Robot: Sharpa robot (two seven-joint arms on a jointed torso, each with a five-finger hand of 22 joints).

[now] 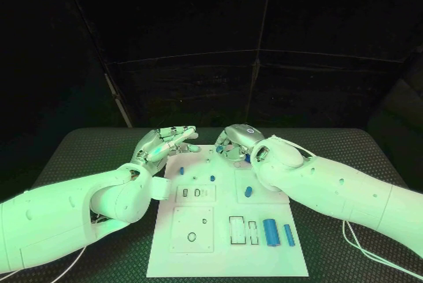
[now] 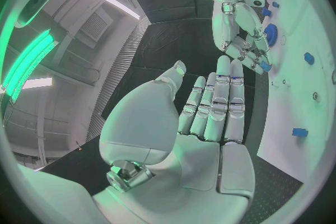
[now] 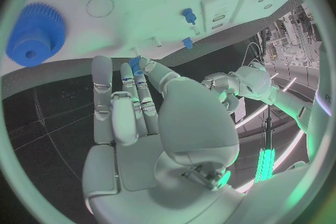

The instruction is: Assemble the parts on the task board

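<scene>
Blue gear [image 3: 33, 33] sits on the task board [image 1: 220, 258]; right hand [image 1: 236, 142] pinches a small blue part [image 3: 135, 64], left hand [image 1: 164, 143] empty, fingers straight.

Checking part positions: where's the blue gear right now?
The blue gear lies on the task board at its far end, close to the right hand, whose fingertips pinch a small blue piece in the right wrist view.

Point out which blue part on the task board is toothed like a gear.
It is the blue gear at the far end of the task board, beside the right hand. Its rim is toothed; the two cylinders at the near end are smooth.
</scene>
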